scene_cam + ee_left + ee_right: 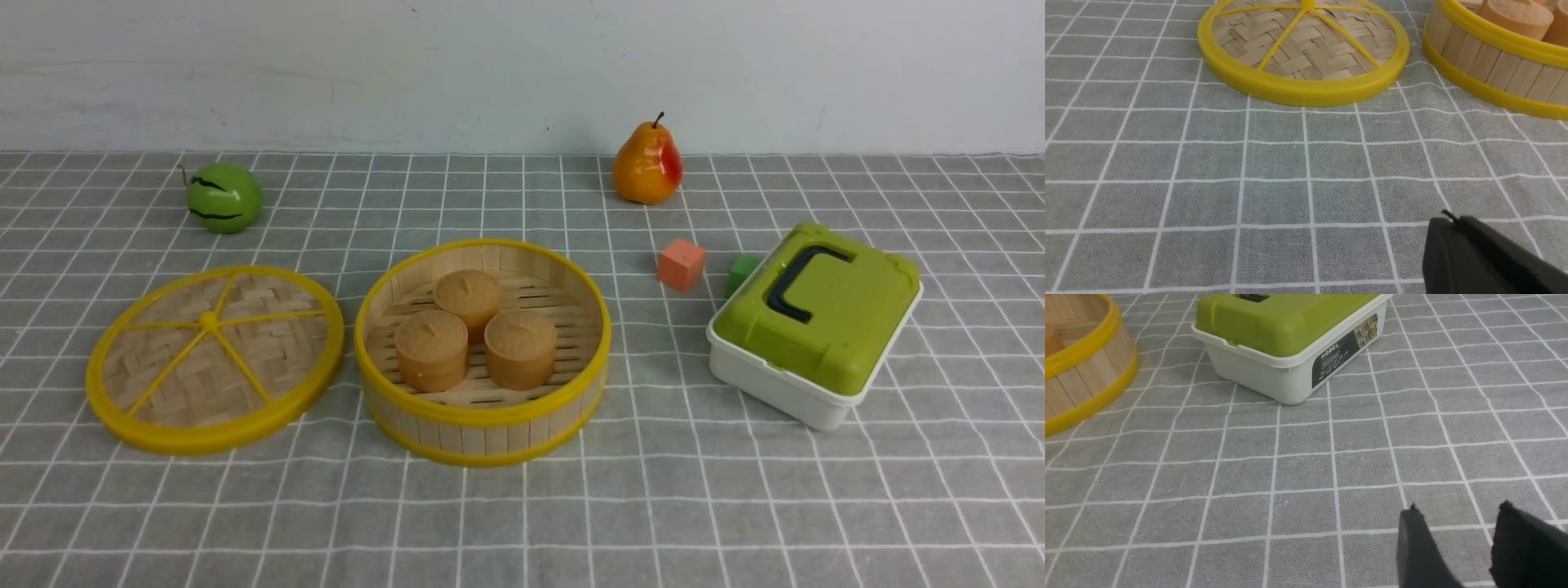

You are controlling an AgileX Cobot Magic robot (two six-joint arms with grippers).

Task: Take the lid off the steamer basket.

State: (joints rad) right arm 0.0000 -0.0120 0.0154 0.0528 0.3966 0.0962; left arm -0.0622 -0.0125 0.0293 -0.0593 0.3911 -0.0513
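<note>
Right gripper [1457, 522] hangs empty near the cloth, fingers slightly apart; left gripper [1474, 253] shows both fingers, closed together; lid [215, 358] lies flat beside the basket [483, 351], off; little risk beyond a careless arm nudging either.

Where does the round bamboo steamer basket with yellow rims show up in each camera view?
Front view: the round bamboo steamer basket with yellow rims sits centre, open, with three brown cakes inside.
Left wrist view: only its side wall, upper right corner.
Right wrist view: part of its wall at the left edge.
Shared landmark: the grey checked tablecloth.
</note>
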